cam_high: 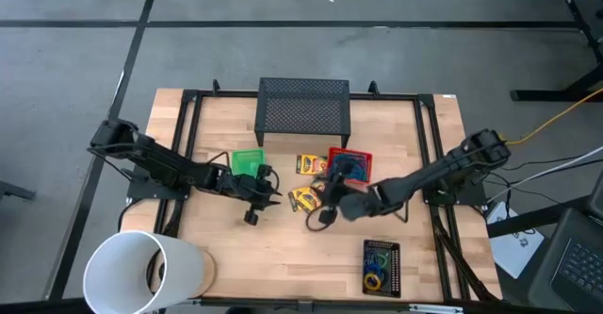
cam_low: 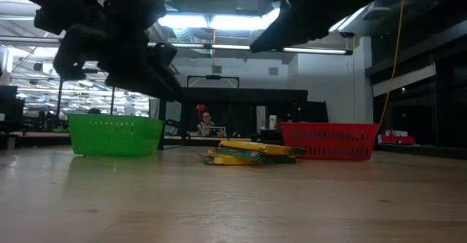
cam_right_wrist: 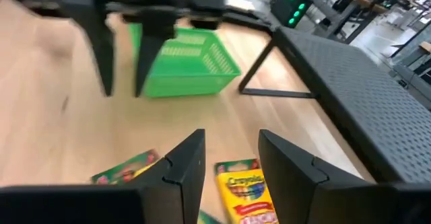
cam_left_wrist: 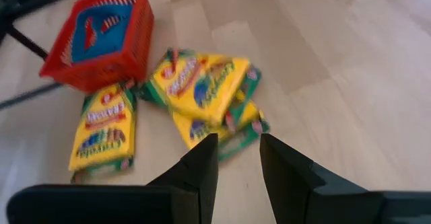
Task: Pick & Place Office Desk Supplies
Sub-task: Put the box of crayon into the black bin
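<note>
Black tray [cam_high: 382, 267]: set at the near right of the worktop [cam_high: 283, 257]; coloured rubber-band rings [cam_high: 376, 278] are kept inside it, seemingly sorted there already.
White cylinder [cam_high: 146, 272]: laid at the near left corner, well apart from the supplies; not part of the sorting.
Left gripper [cam_high: 267, 191]: held above the worktop left of the crayon pile; the fingers [cam_left_wrist: 202, 170] are spread with nothing between them, aimed at the stacked boxes, judged ready for a pick.
Right gripper [cam_high: 325, 201]: hung just right of the same pile, fingers [cam_right_wrist: 185, 163] parted and empty, a yellow box seen between them below.
Crayon pile [cam_left_wrist: 202, 93]: several yellow boxes lie overlapped at mid-worktop, between the two grippers; not yet binned.
Single crayon box [cam_left_wrist: 101, 126]: laid flat beside the pile, just left of the red tray.
Green tray [cam_high: 248, 161]: placed far left of the pile; contents cannot be told.
Red tray [cam_high: 350, 163]: placed far right of the pile; a blue cord bundle [cam_left_wrist: 101, 29] is held inside.
Black mesh stand [cam_high: 303, 105]: set at the far edge, unused.
</note>
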